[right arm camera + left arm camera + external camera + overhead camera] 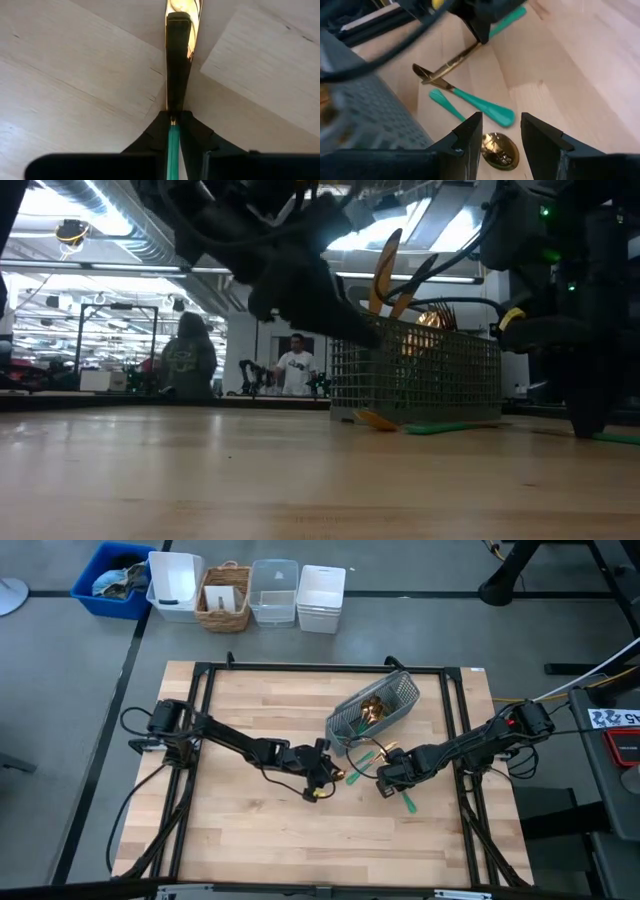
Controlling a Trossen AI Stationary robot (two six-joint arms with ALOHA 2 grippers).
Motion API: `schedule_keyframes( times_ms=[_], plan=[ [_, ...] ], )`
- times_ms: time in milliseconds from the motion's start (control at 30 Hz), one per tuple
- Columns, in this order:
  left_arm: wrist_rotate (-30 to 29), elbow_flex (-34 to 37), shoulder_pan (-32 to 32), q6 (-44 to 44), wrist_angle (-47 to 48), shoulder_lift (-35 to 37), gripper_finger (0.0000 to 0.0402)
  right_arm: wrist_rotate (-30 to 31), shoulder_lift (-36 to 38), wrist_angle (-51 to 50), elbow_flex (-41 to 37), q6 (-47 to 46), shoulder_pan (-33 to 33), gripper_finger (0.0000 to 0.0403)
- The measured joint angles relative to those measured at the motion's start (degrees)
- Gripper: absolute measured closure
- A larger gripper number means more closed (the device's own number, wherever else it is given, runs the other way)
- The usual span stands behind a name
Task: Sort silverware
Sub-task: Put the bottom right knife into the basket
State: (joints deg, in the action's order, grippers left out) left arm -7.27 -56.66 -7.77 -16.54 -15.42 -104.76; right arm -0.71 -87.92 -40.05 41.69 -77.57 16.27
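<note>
Teal-handled silverware is lying around a grey wire-mesh caddy (375,708) on the wooden tabletop (250,830), with several gold heads (372,712) sticking out of the caddy itself. Just in front of the caddy, the right tool (385,783) is clamping a piece (173,145) by its teal handle, its fingers pressed tight on either side while the gold head is pointing ahead over the wood. Another teal piece (408,802) is lying on the tabletop just beside that tool. Near it, the left tool (325,780) is hovering with its fingers (470,135) spread apart over a gold spoon bowl (501,150), gripping nothing. Beyond those fingers, a teal-handled utensil (480,105) is resting flat beside the caddy's mesh wall.
</note>
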Motion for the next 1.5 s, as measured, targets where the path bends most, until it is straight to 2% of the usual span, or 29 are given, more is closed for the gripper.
schedule_keyframes(
  times_ms=[367, 800, 1500],
  plan=[
    [-1.0, 0.0, 0.0, 3.3, 7.0, 5.4, 0.0276, -0.8, -0.2, -1.6, 1.7, 4.2, -0.2, 0.037],
    [-1.4, 0.0, 0.0, 3.9, 9.3, 8.4, 0.0276, -3.5, -0.2, -2.4, 5.3, 9.6, -0.1, 0.037],
    [-1.9, 0.0, -0.1, 4.8, 13.5, 14.1, 0.0276, -14.5, -0.1, 0.4, 5.5, 18.1, -0.1, 0.037]
  ],
)
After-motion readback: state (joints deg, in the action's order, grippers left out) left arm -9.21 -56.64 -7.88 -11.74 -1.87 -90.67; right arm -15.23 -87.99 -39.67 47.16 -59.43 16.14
